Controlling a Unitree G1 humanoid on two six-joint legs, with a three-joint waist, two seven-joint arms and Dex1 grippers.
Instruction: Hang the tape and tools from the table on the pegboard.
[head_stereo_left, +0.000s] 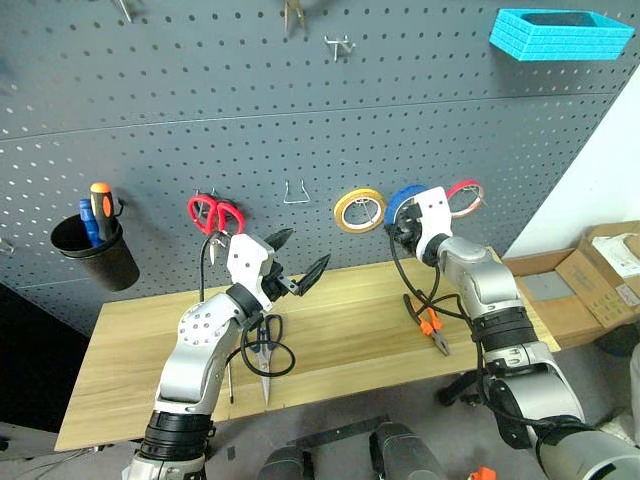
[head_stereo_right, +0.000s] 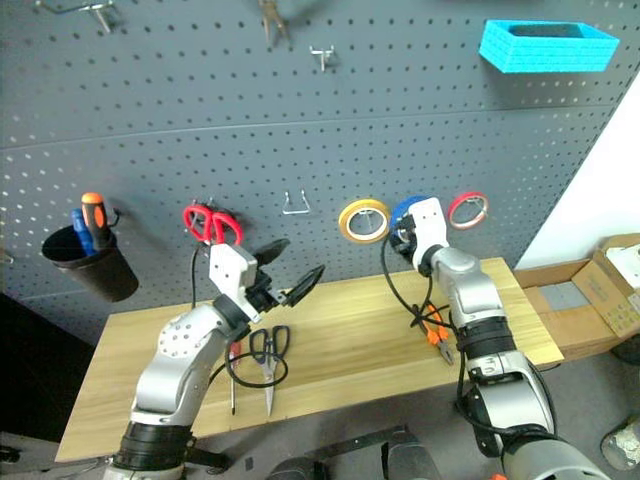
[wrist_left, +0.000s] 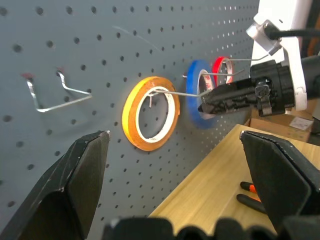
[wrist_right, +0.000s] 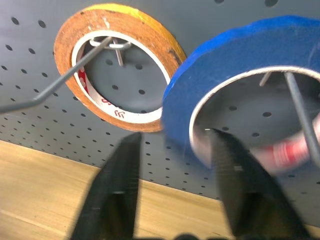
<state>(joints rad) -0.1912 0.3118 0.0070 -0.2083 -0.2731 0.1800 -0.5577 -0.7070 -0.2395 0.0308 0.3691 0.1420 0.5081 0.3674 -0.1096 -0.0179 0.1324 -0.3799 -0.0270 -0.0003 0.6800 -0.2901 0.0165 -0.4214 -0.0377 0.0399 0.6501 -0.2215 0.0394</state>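
Observation:
The blue tape (wrist_right: 240, 55) sits against the pegboard (head_stereo_left: 300, 120) between a yellow roll and a red roll, with a hook wire passing through its hole. My right gripper (wrist_right: 172, 137) is at the tape's lower rim. Its fingers stand apart on either side of the rim, open. My left gripper (head_stereo_left: 305, 250) hovers open and empty above the table (head_stereo_left: 350, 300). On the table lie the orange-and-black pliers (head_stereo_left: 430, 330) under my right arm. The dark-handled scissors (head_stereo_left: 265, 345) and the slim screwdriver (head_stereo_right: 232, 375) lie under my left arm.
Red-handled scissors (head_stereo_left: 213, 212), an empty wire hook (head_stereo_left: 295, 192), the yellow roll (head_stereo_left: 359, 209) and the red roll (head_stereo_left: 465, 195) hang on the board. A black cup (head_stereo_left: 95, 250) holds screwdrivers at the left. A turquoise bin (head_stereo_left: 560, 35) sits at the top right, and cardboard boxes (head_stereo_left: 600, 270) stand beyond the table's right end.

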